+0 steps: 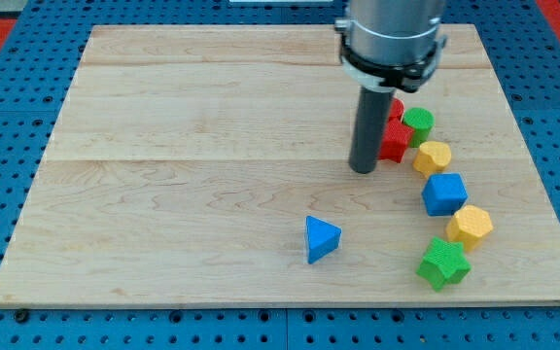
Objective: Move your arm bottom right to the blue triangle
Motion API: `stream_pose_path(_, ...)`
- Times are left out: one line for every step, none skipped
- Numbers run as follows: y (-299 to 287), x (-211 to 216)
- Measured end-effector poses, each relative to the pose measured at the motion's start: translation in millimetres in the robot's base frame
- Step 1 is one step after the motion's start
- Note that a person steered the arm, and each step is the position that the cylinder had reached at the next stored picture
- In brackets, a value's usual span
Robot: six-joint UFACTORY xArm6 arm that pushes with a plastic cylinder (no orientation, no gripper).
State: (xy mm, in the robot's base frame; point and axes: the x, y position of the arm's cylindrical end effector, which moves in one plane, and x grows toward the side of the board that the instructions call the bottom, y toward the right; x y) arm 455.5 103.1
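The blue triangle lies on the wooden board, below the middle and a bit to the view's right. My tip stands above it and slightly to its right, about a block's width or more away, not touching it. The rod rises to the arm's grey body at the view's top. The tip stands just left of a red block, which the rod partly hides.
A curved row of blocks runs down the view's right: a green cylinder, a yellow heart, a blue cube, a yellow hexagon and a green star. The board's bottom edge lies just below the star.
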Motion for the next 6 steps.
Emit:
stream_pose_path(11, -19)
stream_pose_path(33, -38)
stream_pose_path(35, -53)
stream_pose_path(34, -52)
stream_pose_path(6, -45)
stream_pose_path(-61, -44)
